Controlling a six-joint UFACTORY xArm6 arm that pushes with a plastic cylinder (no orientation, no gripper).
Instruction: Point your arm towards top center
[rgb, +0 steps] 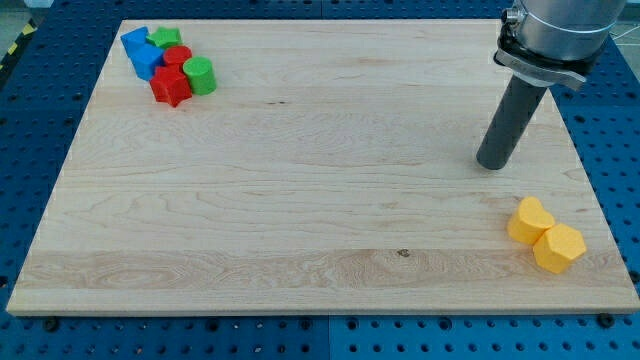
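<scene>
My tip (492, 165) rests right of centre, rod leaning upward-right; no jaws exist. Two yellow blocks (544, 236) lie below-right, touching.

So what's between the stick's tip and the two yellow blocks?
Nothing. In the camera view, only bare wooden board lies between my tip and the yellow blocks.

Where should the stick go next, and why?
Probably my tip should slide toward the view's top and left, because it sits near the board's right side, above the yellow blocks, while top center lies leftward. The path looks free; the red, green and blue blocks are far left.
</scene>
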